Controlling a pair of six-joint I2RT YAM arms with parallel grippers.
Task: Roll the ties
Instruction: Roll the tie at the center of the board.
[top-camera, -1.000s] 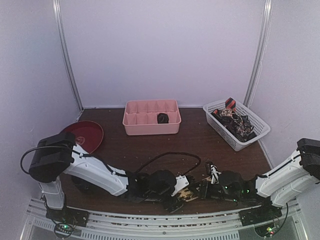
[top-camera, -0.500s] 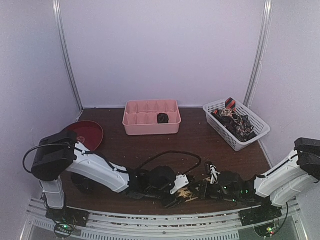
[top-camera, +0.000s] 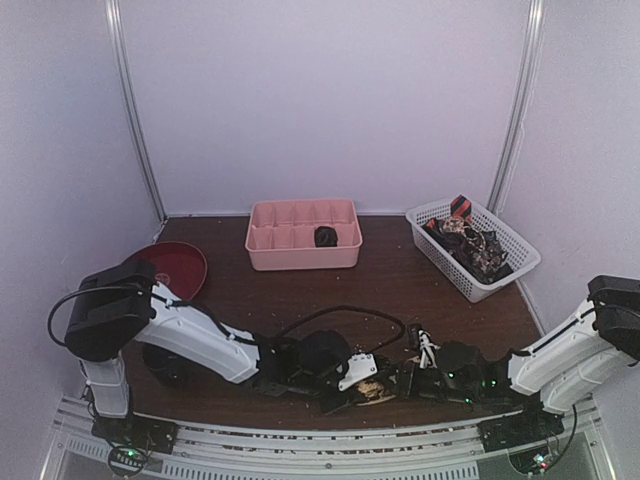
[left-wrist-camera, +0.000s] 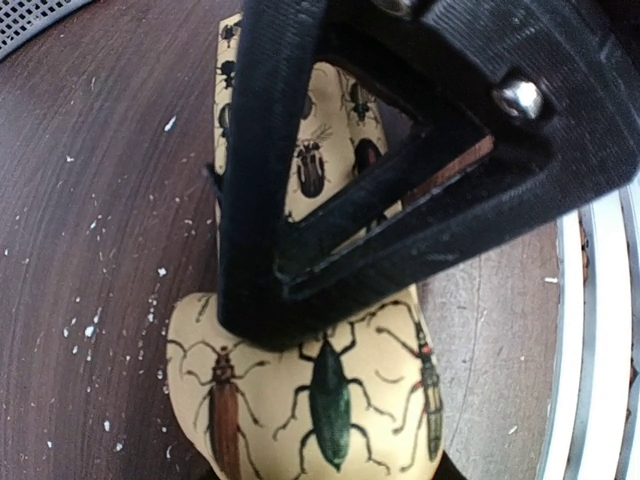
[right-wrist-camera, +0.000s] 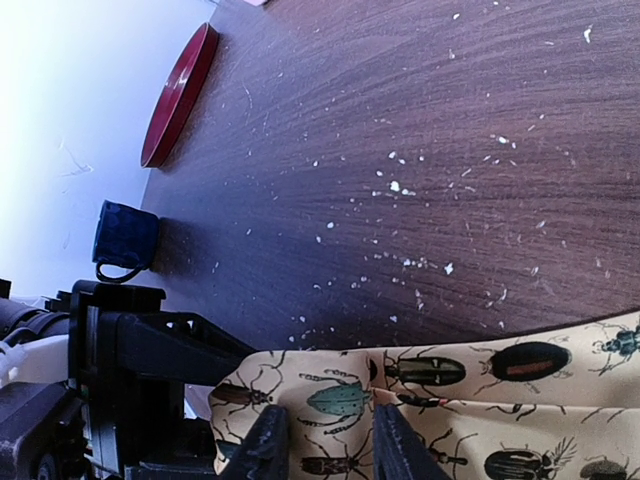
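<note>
Tan beetle-print tie (right-wrist-camera: 470, 385) lies flat, bottom centre of top view, at near edge of table (top-camera: 420, 290). Right gripper (right-wrist-camera: 330, 445) pinches a fold of it, fingers narrowly apart. Left gripper (top-camera: 350, 384) sits over tie's end; can't tell whether it grips.

Soft, even light fills the overhead view, tinting the walls (top-camera: 330, 100) lilac and leaving dim shadow under my arms (top-camera: 200, 340) at the near edge of the table (top-camera: 420, 285). My left wrist view bows at its edges; my right wrist view washes out white in the upper-left corner.
</note>
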